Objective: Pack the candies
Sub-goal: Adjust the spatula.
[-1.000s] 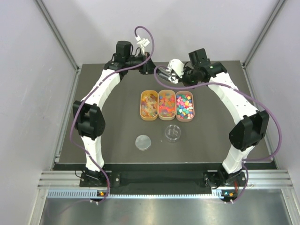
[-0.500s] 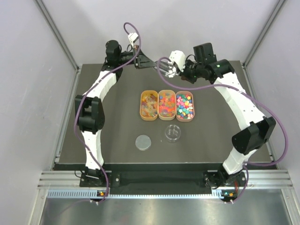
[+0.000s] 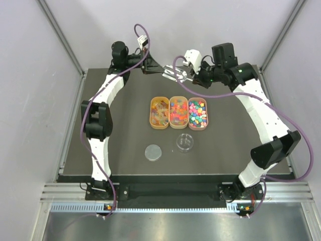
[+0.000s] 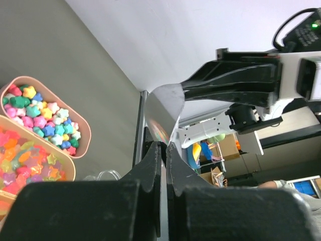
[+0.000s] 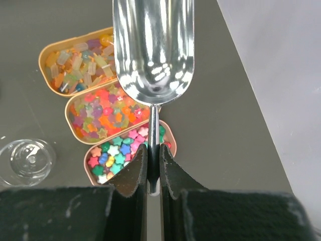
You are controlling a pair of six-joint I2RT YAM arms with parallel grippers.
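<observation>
- Left gripper (image 4: 163, 148): jaws pressed together, seemingly nipping the metal scoop (image 5: 153, 45) by its front lip.
- Scoop's long axis runs 9-to-3 between the grippers; candies (image 3: 179, 111) lie at 6 o'clock, in orange trays (image 3: 150, 114).
- Right gripper (image 5: 154, 153): pinching the scoop's handle.

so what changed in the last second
The left gripper closed, seemingly on the rim of the scoop. The right gripper kept the handle as it rose. The candies, trays, dish and lid stayed put.
</observation>
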